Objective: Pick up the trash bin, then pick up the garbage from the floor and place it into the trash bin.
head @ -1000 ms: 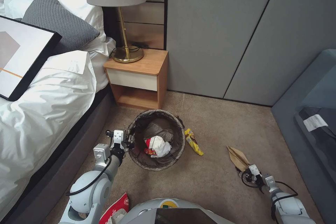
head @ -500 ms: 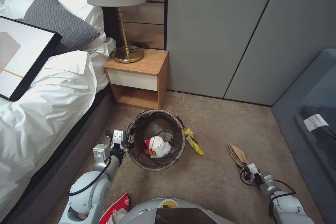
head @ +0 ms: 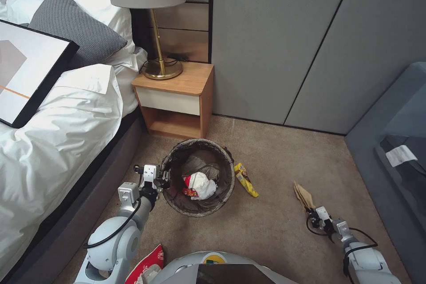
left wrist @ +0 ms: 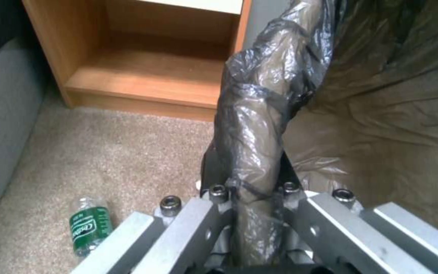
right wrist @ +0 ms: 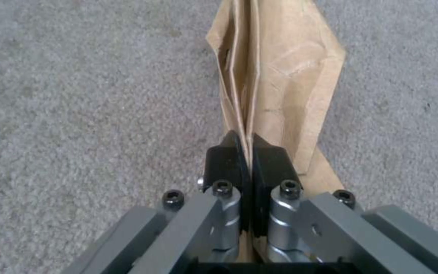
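Clamping the brown paper bag [right wrist: 280,76] at lower right, the right gripper [head: 316,215] looks mid-pickup, needing a lift toward the trash bin [head: 198,177] whose rim the left gripper [head: 163,181] pinches at lower centre.

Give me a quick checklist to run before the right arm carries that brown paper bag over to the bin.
1. Right tool shut on the brown paper bag: ok, fingers pinch its folded end.
2. Bag lifted off the floor: cannot tell.
3. Left tool shut on the trash bin rim: ok, clamped over the liner-wrapped edge.
4. Bin mouth open and with room: ok, only a white tissue wad and red scraps inside.
5. Path from bag to bin: probably ok, though a yellow snack wrapper lies on the carpet beside the bin.
6. Litter remaining: not ok, a green bottle also lies on the floor.
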You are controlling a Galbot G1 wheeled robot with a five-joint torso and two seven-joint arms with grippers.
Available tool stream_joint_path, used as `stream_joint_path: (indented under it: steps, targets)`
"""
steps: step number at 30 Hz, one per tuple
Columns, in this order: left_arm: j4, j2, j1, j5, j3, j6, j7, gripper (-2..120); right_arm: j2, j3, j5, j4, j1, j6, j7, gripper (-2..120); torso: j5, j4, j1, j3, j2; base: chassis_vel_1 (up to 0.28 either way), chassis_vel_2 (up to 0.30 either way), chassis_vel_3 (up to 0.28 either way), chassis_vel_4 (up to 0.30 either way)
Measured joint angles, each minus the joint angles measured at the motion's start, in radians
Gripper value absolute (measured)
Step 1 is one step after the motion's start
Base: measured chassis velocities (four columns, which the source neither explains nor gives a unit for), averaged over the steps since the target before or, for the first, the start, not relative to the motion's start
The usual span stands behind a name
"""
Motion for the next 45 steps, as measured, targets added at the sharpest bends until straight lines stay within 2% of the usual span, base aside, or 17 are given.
stream_joint_path:
  steps: [10, 14, 17, 18, 19, 22, 23, 26, 31, 33, 40, 42, 43, 45]
  targets:
    - [0.001, 0.000, -0.001, 0.000, -0.001, 0.000, 0.000, 0, 0.006, -0.009, 0.015, 0.027, -0.011, 0.009, 0.022, 0, 0.0002, -0.0001, 0.000, 0.000, 0.000, 0.000, 0.000, 0.000, 0.000]
    - [0.007, 0.000, -0.003, 0.000, 0.000, 0.000, 0.001, 0, 0.012, -0.022, 0.067, 0.147, -0.053, 0.017, 0.070, 0, -0.0001, 0.0002, 0.000, 0.000, 0.000, 0.000, 0.000, 0.000, 0.000]
    - [0.007, -0.001, -0.003, 0.001, 0.000, 0.000, 0.001, 0, 0.012, -0.023, 0.070, 0.155, -0.056, 0.017, 0.072, 0, -0.0001, 0.0003, 0.000, 0.000, 0.000, 0.000, 0.000, 0.000, 0.000]
    - [0.008, -0.001, -0.003, 0.001, 0.002, -0.001, 0.000, 0, 0.019, -0.034, 0.102, 0.279, -0.099, 0.022, 0.111, 0, 0.0000, 0.0004, 0.000, 0.000, 0.000, 0.000, 0.000, 0.000, 0.000]
    - [0.008, -0.001, -0.003, 0.001, 0.002, -0.001, 0.000, 0, 0.019, -0.034, 0.102, 0.279, -0.099, 0.022, 0.111, 0, 0.0000, 0.0004, 0.000, 0.000, 0.000, 0.000, 0.000, 0.000, 0.000]
    - [0.009, -0.001, -0.004, 0.001, 0.003, -0.001, 0.000, 0, 0.035, -0.049, 0.126, 0.420, -0.148, 0.035, 0.158, 0, 0.0000, -0.0004, 0.000, 0.000, 0.000, 0.000, 0.000, 0.000, 0.000]
    - [0.009, -0.001, -0.004, 0.001, 0.003, -0.001, 0.000, 0, 0.035, -0.049, 0.126, 0.420, -0.148, 0.035, 0.158, 0, 0.0000, -0.0004, 0.000, 0.000, 0.000, 0.000, 0.000, 0.000, 0.000]
    - [0.009, -0.001, -0.003, 0.001, 0.004, -0.001, 0.000, 0, 0.047, -0.067, 0.143, 0.540, -0.178, 0.046, 0.188, 0, -0.0003, 0.0000, 0.000, 0.000, 0.000, 0.000, 0.000, 0.000, 0.000]
    - [0.008, -0.003, -0.001, 0.002, 0.005, -0.001, 0.000, 0, 0.052, -0.093, 0.172, 0.650, -0.200, 0.071, 0.202, 0, -0.0002, 0.0006, 0.000, 0.000, 0.000, 0.000, 0.000, 0.000, 0.000]
    - [0.009, -0.003, -0.001, 0.003, 0.005, -0.001, 0.000, 0, 0.053, -0.105, 0.186, 0.683, -0.205, 0.089, 0.201, 0, -0.0003, 0.0000, 0.000, 0.000, 0.000, 0.000, 0.000, 0.000, 0.000]
    - [0.008, -0.002, -0.001, 0.003, 0.006, -0.001, 0.001, 0, 0.053, -0.134, 0.230, 0.767, -0.212, 0.136, 0.175, 0, -0.0001, 0.0004, 0.000, 0.000, 0.000, 0.000, 0.000, 0.000, 0.000]
    - [0.008, -0.001, -0.001, 0.003, 0.008, -0.001, 0.000, 0, 0.049, -0.169, 0.283, 0.853, -0.224, 0.154, 0.128, 0, -0.0001, -0.0002, 0.000, 0.000, 0.000, 0.000, 0.000, 0.000, 0.000]
    - [0.008, -0.001, -0.002, 0.003, 0.009, -0.001, 0.001, 0, 0.045, -0.185, 0.300, 0.888, -0.227, 0.159, 0.108, 0, -0.0001, 0.0004, 0.000, 0.000, 0.000, 0.000, 0.000, 0.000, 0.000]
    - [0.008, -0.001, -0.002, 0.004, 0.010, -0.001, 0.001, 0, 0.043, -0.204, 0.309, 0.924, -0.230, 0.163, 0.093, 0, -0.0003, 0.0001, 0.000, 0.000, 0.000, 0.000, 0.000, 0.000, 0.000]
